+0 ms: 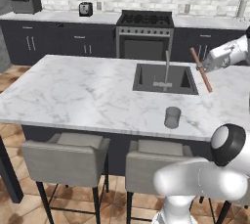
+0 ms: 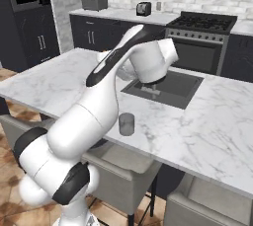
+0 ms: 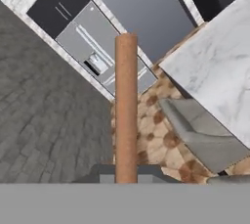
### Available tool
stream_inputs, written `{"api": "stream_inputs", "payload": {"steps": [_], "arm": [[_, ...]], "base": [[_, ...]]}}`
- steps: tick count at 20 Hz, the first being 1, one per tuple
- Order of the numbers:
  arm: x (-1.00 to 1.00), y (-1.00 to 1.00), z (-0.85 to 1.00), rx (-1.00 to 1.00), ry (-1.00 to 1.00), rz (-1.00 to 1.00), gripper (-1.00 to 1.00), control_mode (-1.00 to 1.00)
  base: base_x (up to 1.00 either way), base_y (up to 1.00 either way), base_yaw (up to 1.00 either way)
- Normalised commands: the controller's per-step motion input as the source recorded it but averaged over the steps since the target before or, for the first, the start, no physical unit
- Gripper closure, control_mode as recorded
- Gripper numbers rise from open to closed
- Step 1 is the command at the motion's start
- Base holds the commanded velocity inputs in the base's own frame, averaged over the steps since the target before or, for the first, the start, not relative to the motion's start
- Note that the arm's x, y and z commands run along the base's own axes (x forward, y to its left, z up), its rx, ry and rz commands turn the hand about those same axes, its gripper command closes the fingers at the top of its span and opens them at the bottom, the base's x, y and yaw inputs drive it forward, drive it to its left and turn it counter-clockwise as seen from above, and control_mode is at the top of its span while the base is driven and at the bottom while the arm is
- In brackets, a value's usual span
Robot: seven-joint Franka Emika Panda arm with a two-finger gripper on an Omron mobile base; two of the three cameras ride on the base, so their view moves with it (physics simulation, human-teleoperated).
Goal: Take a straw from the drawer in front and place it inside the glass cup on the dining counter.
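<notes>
Straw point(image 1: 201, 70): thin, straight, orange-brown stick of uniform matte colour, held tilted in the air above the right part of the dining counter point(image 1: 73, 91), upper end leaning left, lower end reaching toward the right rim of the inset sink point(image 1: 165, 78). Clamped near mid-length by the gripper point(image 1: 207, 64), jaws closed on it. In the hand view, straw point(image 3: 126, 105) seen as a plain round shaft rising from between the finger tips, flat-cut at its far end.

Glass cup point(image 1: 172, 117): small translucent grey tumbler, upright near the front edge of the white, grey-veined marble top, in front of the sink and well apart from the straw; also seen beside the arm in the right base view point(image 2: 126, 124).

Faucet point(image 1: 166, 66): slim, upright at the sink. Grey upholstered stools point(image 1: 66, 157) tucked under the near edge. Range point(image 1: 144, 33) and toaster point(image 1: 85, 9) against the white brick back wall.
</notes>
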Motion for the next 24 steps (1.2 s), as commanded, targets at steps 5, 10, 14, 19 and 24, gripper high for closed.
{"api": "stream_inputs", "payload": {"steps": [5,10,14,19,24], "arm": [[0.0,0.02,0.0,0.22,-0.36,0.06,1.0,-1.0],[0.0,0.07,-0.01,0.23,-0.26,0.0,1.0,-1.0],[0.33,0.05,-0.07,0.06,-0.03,0.0,1.0,-1.0],[0.74,0.0,-0.08,0.0,0.06,0.0,1.0,-1.0],[0.59,-0.01,-0.19,0.0,0.02,0.0,1.0,-1.0]], "base": [[0.0,0.0,0.0],[0.0,0.0,0.0],[0.0,0.0,0.0],[0.0,0.0,0.0],[0.0,0.0,0.0]]}}
